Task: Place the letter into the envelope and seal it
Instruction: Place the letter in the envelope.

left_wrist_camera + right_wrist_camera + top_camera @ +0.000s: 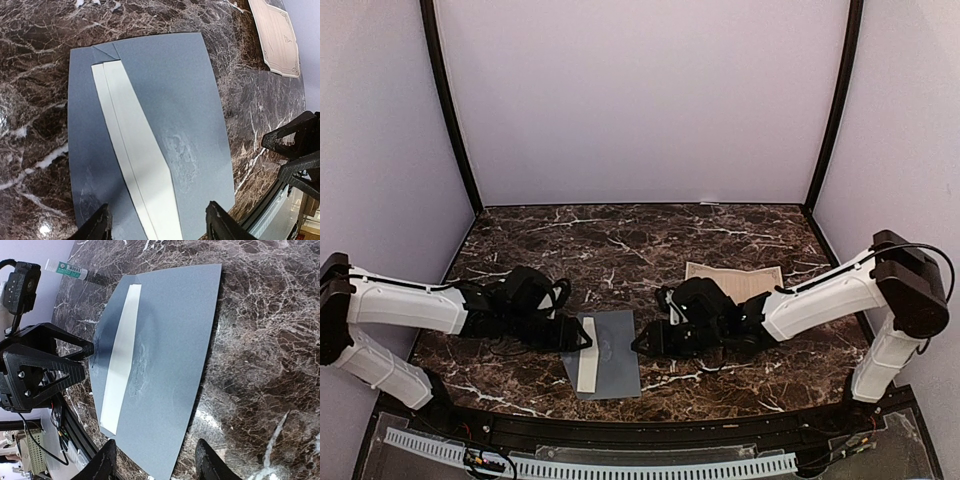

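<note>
The grey-blue envelope (605, 352) lies flat on the marble table between my two grippers, with a pale cream strip showing along its left part under the flap edge. It also shows in the left wrist view (170, 110) and the right wrist view (170, 355). The cream bordered letter (735, 278) lies flat behind my right gripper, and its corner shows in the left wrist view (277, 40). My left gripper (578, 335) is open and empty at the envelope's left edge (159, 227). My right gripper (645, 342) is open and empty at the envelope's right edge (155, 462).
The dark marble table (620, 240) is walled by white panels at the back and sides. A white tube with a green label (65, 269) lies at the table's edge behind the left arm. A black rail and cable tray (620, 445) run along the near edge.
</note>
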